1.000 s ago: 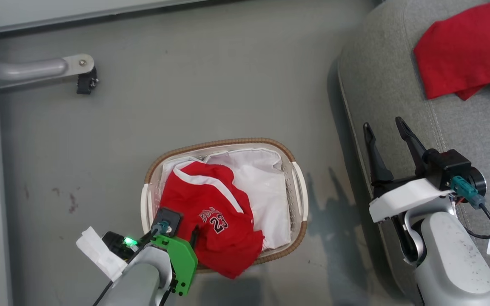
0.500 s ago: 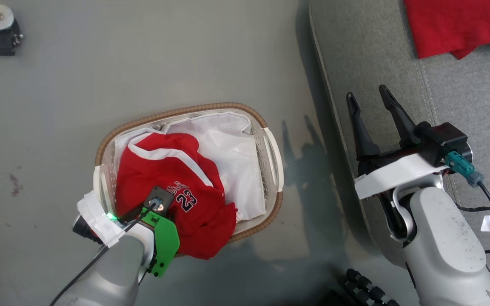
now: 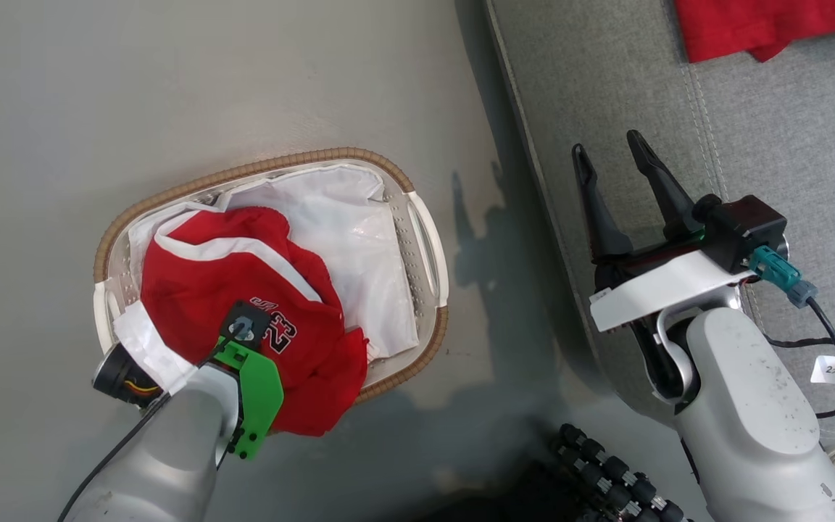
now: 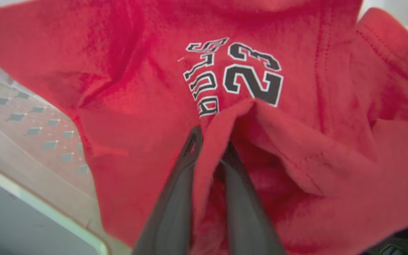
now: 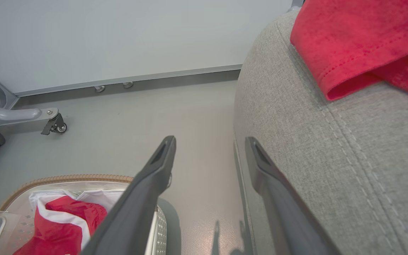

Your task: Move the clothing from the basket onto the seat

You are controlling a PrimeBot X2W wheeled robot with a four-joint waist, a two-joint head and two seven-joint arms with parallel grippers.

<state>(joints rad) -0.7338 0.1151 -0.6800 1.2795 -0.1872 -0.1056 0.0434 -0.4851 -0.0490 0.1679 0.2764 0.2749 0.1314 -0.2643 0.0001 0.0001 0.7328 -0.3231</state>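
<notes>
The clothing still in the basket [image 3: 243,168] is a red jersey [image 3: 222,268] with white stripes and a 23 print, draped over the white lining and the near rim. My left arm reaches down onto it. In the left wrist view my left gripper [image 4: 213,140] pinches a raised fold of the jersey [image 4: 126,78] just below the print. A plain red garment [image 3: 765,25] lies on the grey seat [image 3: 787,145]. My right gripper [image 3: 606,143] hangs open and holds nothing above the seat's left edge, fingers [image 5: 161,159] spread apart.
Grey floor surrounds the basket. A black ribbed part [image 3: 606,478] shows at the bottom edge of the head view. A metal leg with a caster [image 5: 53,124] stands by the far wall, left of the seat [image 5: 331,148].
The head camera has shifted, so the whole scene slid in the picture. My left gripper has sunk onto the jersey and closed on a fold. The right gripper stays open.
</notes>
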